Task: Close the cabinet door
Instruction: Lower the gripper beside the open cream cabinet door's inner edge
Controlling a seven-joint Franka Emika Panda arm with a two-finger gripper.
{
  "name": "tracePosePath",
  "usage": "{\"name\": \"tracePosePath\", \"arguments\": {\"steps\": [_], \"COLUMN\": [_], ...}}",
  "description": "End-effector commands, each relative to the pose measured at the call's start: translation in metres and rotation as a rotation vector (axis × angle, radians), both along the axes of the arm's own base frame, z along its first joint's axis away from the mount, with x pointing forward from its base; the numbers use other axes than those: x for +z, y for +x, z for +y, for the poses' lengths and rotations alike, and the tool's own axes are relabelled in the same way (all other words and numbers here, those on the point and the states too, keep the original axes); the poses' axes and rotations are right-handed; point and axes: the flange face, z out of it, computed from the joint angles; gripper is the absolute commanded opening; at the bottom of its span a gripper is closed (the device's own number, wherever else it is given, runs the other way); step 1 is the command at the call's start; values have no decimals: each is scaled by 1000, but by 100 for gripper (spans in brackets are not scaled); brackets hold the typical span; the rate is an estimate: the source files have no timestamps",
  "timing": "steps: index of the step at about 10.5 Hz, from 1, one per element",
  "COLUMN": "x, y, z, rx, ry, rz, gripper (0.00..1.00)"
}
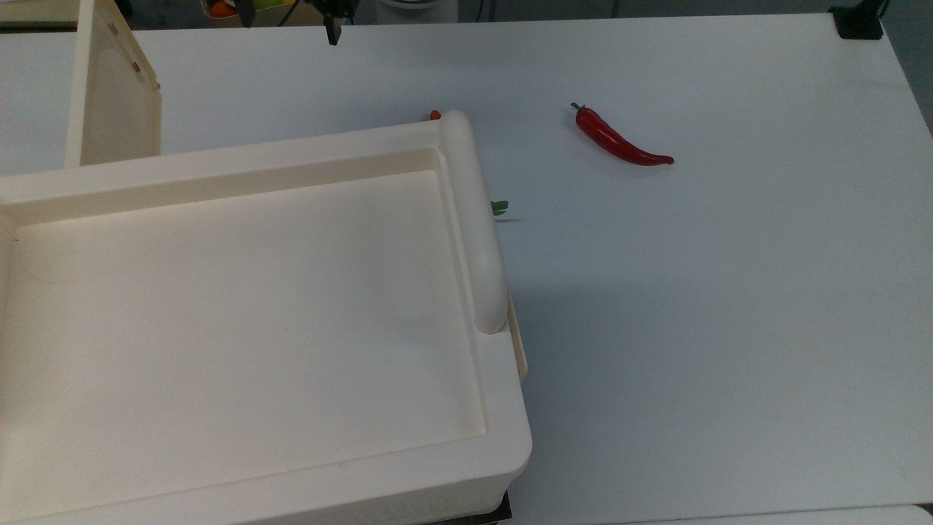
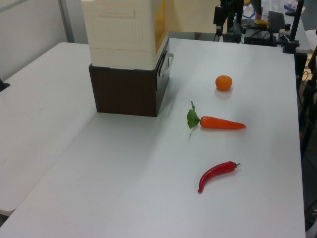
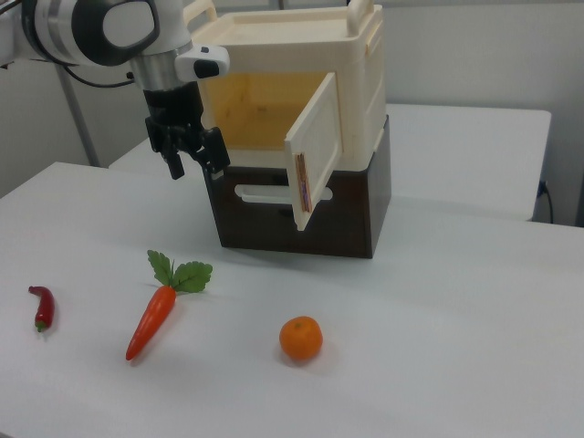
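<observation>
While the cabinet door (image 3: pixel 315 151) stands swung outward, the scene is laid out as follows.

Fingers: the gripper (image 3: pixel 195 160) is seen in the right view hanging off the counter (image 3: pixel 438 365), pointing down, with nothing held; the fingers (image 3: pixel 219 153) are set wide apart.
Cabinet door: it is hinged at the edge far from the fingers, on the right view's right, and is angled out toward the camera, apart from the fingers. In the top view it is seen at the upper left (image 1: pixel 116 95), with reddish-brown dots near one edge.
Cabinet: the cream cabinet (image 3: pixel 274 73) is placed on a dark brown base (image 3: pixel 301 214), just behind and beside the fingers; its yellowish interior is exposed.
Carrot: a carrot (image 3: pixel 155 315) is laid on the counter below the fingers.
Chili: a red chili (image 3: pixel 42 307) is laid below the fingers, toward the right view's left.
Orange: an orange (image 3: pixel 301 338) is set well below the fingers, toward the right view's right.
</observation>
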Motion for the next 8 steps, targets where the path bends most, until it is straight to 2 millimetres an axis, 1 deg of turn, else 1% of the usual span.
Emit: {"name": "tracePosePath", "arguments": {"steps": [1, 6, 7, 8], "x": [2, -2, -2, -3], "y": [-7, -8, -9, -9], "z": [-4, 0, 0, 1], "rx": [42, 48, 48, 49], "ry": [-20, -10, -10, -10], "rz": [9, 31, 34, 36], "gripper": [100, 100, 97, 90]}}
